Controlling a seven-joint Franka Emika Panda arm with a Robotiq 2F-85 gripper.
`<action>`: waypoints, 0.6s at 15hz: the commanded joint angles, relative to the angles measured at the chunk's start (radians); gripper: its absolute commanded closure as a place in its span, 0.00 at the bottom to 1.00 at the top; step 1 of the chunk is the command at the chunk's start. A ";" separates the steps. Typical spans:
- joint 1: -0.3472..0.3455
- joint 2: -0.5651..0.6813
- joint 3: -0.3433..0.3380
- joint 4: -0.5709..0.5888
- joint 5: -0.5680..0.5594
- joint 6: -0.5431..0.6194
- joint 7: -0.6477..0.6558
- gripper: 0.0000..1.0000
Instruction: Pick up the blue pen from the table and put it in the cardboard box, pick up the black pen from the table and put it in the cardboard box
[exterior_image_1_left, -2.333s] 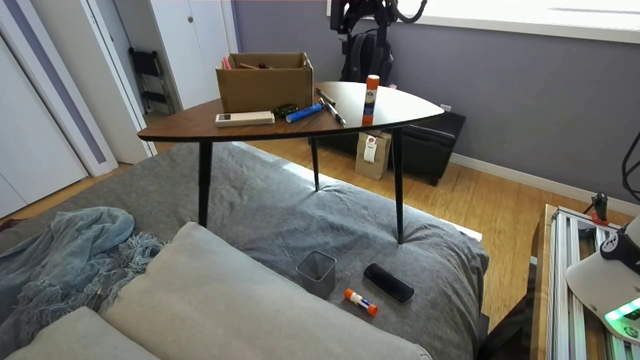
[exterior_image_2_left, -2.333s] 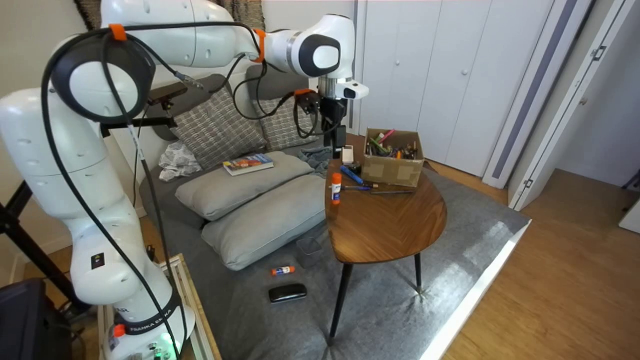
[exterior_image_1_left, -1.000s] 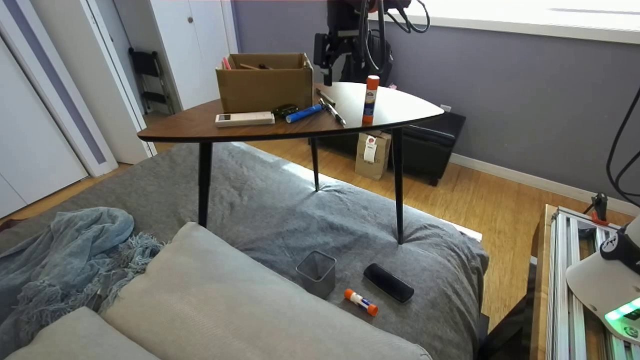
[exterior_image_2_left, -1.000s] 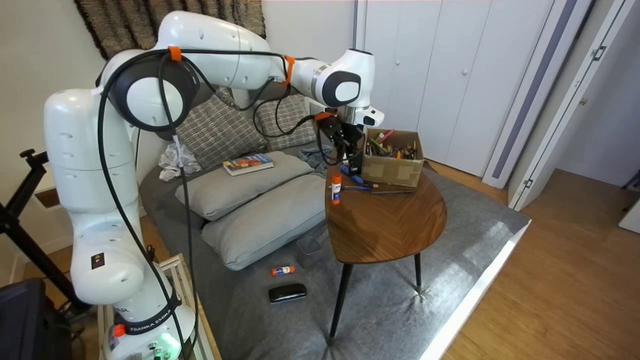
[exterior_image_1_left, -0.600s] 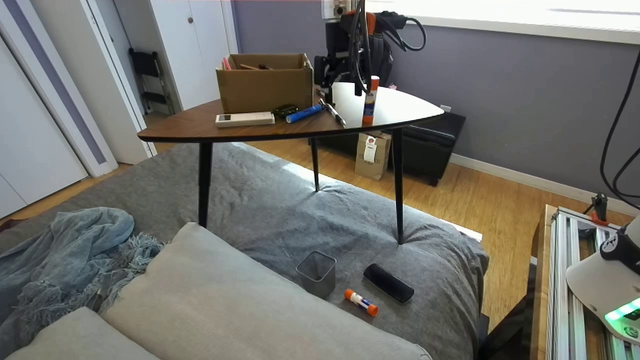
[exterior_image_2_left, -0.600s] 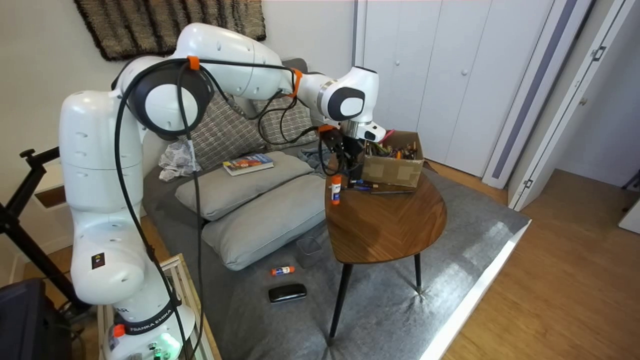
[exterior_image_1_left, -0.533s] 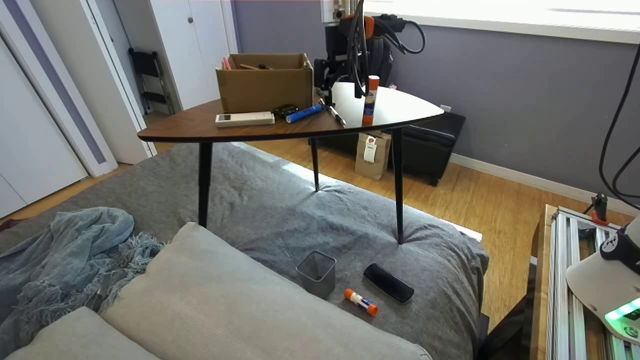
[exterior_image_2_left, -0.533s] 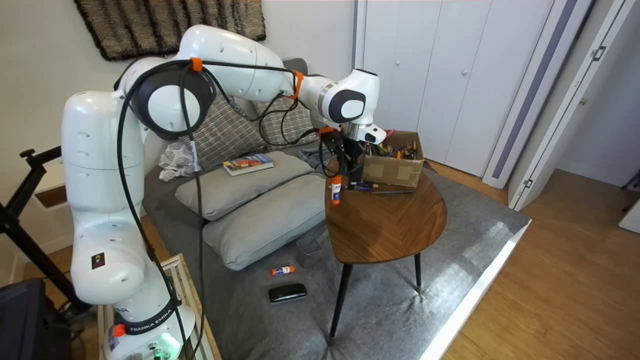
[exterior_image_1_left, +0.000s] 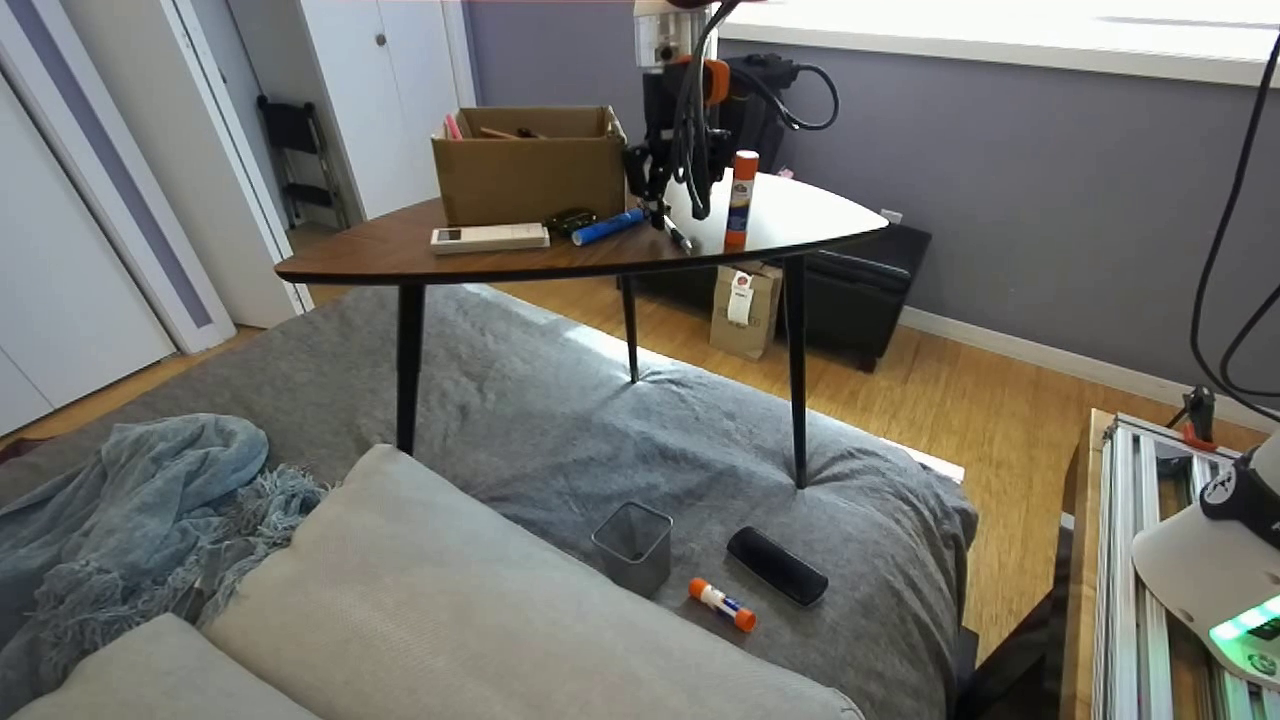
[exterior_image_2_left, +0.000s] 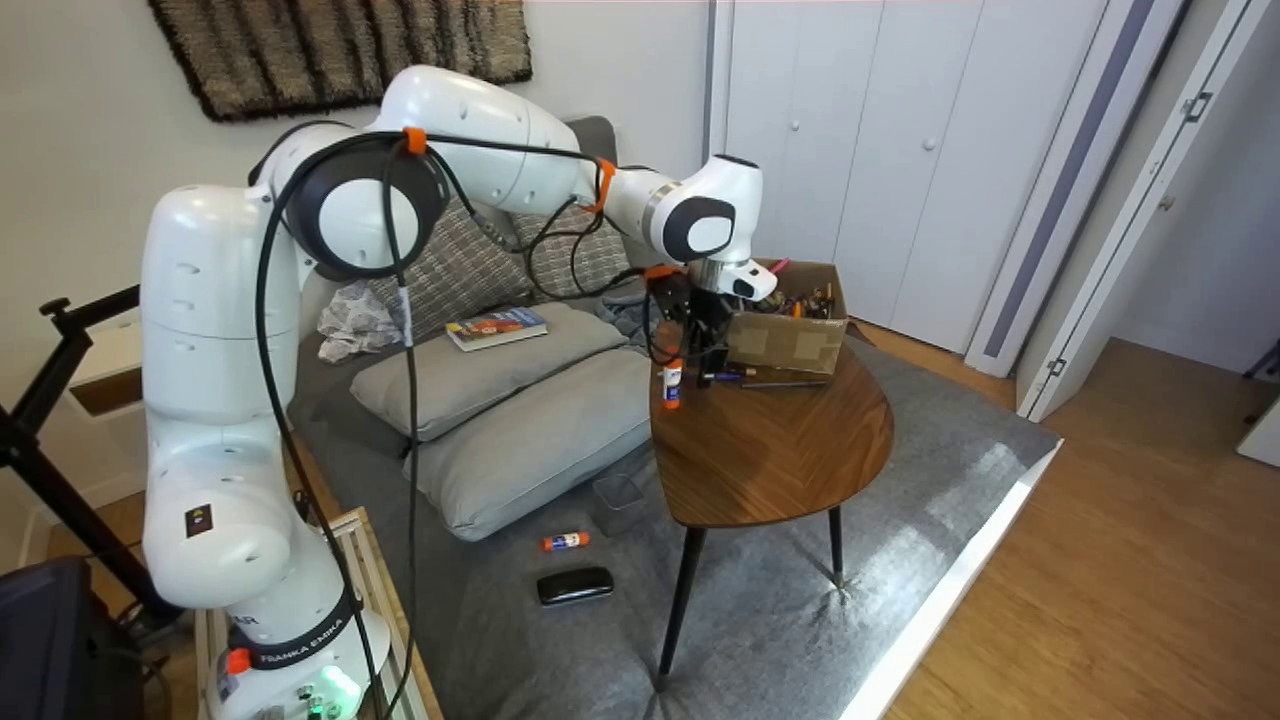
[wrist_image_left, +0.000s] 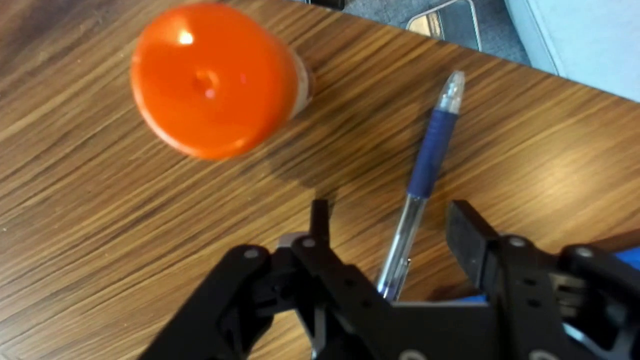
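Cushion, pale, lies nearest me; left and right below are taken from its side. Past it on the bed: a lying glue stick, with a cup to its left and a black case to its right. Farther off, the table stands on the bed. Along the table's near edge, left to right: a pale device, a dark object I could not identify, a blue tube, and an orange-capped standing glue stick. Blue pen: flat on the table between tube and standing glue stick, partly hidden by the gripper. The gripper is low over the blue pen, jaws well parted, one on each side with a gap showing at both; it has hold of nothing. Whether its tips touch the table I cannot tell. Its arm reaches over from the right. Box: behind device and tube, upright, top open, with sticks inside in both exterior views. Black pen: in an exterior view, flat on the table, just right of the box; contact with the box cannot be judged. On the floor beyond, a paper bag stands in front of a black trunk, near the grey wall.
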 joint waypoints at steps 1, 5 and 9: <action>0.026 0.019 -0.021 0.028 -0.013 0.024 0.033 0.66; 0.030 0.035 -0.022 0.037 -0.012 0.027 0.032 0.78; 0.030 0.046 -0.022 0.042 -0.007 0.028 0.031 0.74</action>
